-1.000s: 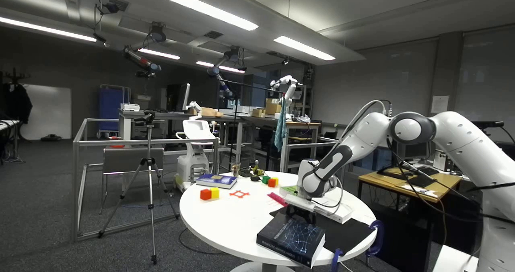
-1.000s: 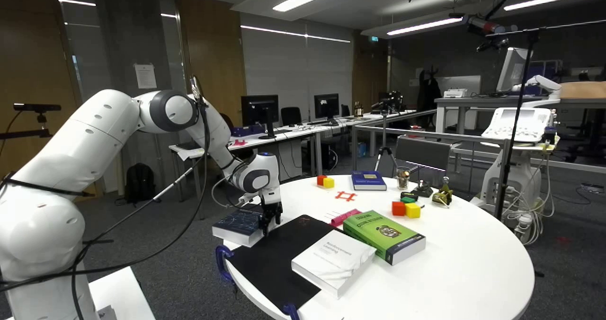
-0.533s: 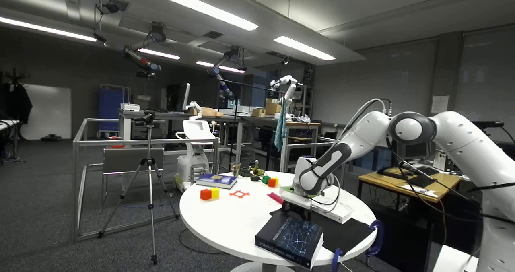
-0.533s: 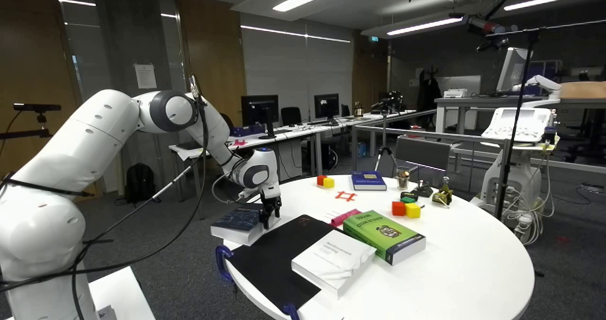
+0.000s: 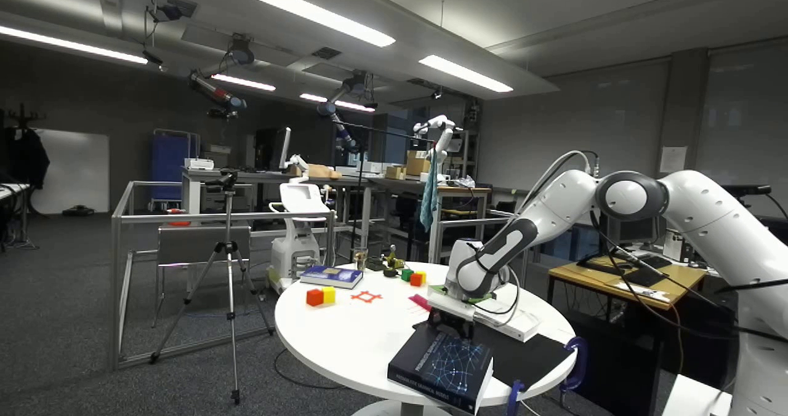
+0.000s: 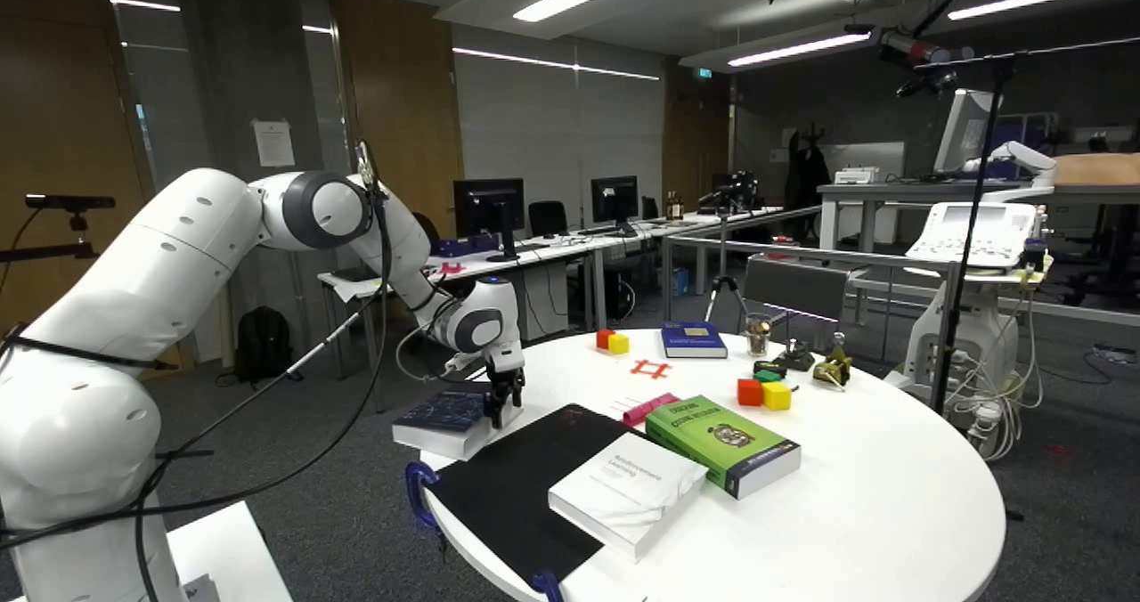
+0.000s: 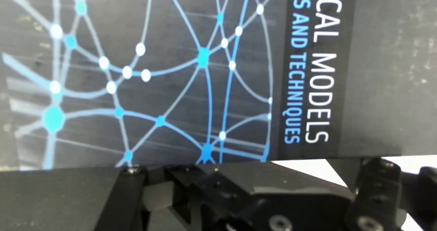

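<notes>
A thick dark book with a blue network pattern (image 5: 446, 367) lies flat at the table's rim, and in both exterior views part of it seems to jut past the edge. My gripper (image 5: 450, 331) points down at its inner long side. Its jaws are spread wide, with nothing held between them. In the wrist view the book's cover (image 7: 170, 97) fills the upper part, and the gripper (image 7: 256, 167) lines up along the cover's edge, its fingers (image 7: 128, 193) seeming to press against that side. The lower fingertips are hidden by the cover there.
Beside the gripper a black mat (image 6: 534, 486) covers part of the round white table (image 6: 855, 495), held by blue clamps (image 6: 420, 495). Near it lie a white book (image 6: 628, 486), a green book (image 6: 712, 433) and a pink piece (image 6: 655, 406). Farther off are coloured cubes (image 6: 750, 393) and a blue book (image 6: 693, 342).
The gripper and the dark book have both slid a little, the book moving outward over the table's rim, away from the mat. The jaws have stayed wide.
</notes>
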Tool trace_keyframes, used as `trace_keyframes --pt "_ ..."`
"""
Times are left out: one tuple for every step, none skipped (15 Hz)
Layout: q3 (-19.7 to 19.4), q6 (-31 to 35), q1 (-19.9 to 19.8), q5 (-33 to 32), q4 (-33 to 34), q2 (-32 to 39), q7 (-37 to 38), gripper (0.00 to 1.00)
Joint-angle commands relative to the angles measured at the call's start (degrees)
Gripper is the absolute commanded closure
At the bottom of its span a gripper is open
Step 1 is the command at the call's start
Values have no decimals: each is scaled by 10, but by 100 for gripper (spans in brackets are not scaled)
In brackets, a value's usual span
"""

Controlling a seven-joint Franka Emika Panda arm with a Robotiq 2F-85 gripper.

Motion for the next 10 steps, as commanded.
trace_keyframes --pt "15 -14 -7 -3 14 2 -15 0" --pt "16 -15 -7 -4 15 3 -19 0" --pt "17 -16 -8 -5 17 5 -23 0" --pt "17 -18 -8 -5 20 6 -27 0" --pt "18 -20 -9 -4 23 8 -32 0" --pt "18 -25 -10 -4 27 9 -36 0" --pt "19 -28 -12 -3 30 10 -42 0" --pt "21 -34 -13 -2 33 11 -46 0" --pt "21 -38 -14 -2 36 13 -50 0" --pt "22 -42 -14 -3 39 15 -55 0"
